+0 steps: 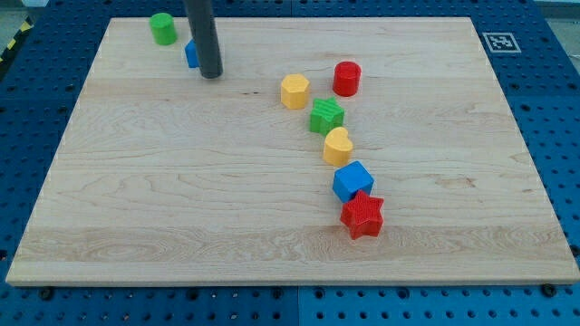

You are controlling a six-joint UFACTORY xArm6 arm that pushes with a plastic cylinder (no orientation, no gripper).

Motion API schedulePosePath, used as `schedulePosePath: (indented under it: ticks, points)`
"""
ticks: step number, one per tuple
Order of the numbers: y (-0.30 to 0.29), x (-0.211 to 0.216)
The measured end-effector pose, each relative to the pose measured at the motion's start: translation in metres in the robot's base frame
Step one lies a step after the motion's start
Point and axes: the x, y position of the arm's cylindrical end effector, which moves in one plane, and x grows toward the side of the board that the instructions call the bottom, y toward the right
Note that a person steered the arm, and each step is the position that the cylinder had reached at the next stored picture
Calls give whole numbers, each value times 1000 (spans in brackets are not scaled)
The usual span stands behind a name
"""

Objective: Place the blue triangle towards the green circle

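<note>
Here the blue triangle [191, 54] sits near the view's top left of the wooden board [181, 199], mostly hidden behind the dark rod, so only a sliver of blue shows and its shape cannot be made out from this angle. My tip [210, 75] rests on the board touching or just beside the block's right side; which of the two I cannot tell. The rod carries no jaws and holds nothing; it only stands against the block. The green circle [163, 28] stands near the triangle, up and to the view's left of it, apart from it and close to the board's top edge.

Well apart, toward the middle of the board, a loose line of blocks runs down to the view's bottom right. The yellow hexagon [294, 91] and red cylinder [346, 78] lie side by side. Below them comes the green star [326, 116], then the yellow heart [337, 146] just beside it. Lower still the blue cube [352, 181] touches the red star [362, 215]. A black-and-white marker tag [498, 42] sits at the board's top right corner.
</note>
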Motion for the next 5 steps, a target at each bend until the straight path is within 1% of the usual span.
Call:
schedulePosePath:
  ticks: [1, 2, 4, 5]
  points:
    - [-27, -2]
    - [-37, -5]
    - [-11, -2]
    - [-9, -9]
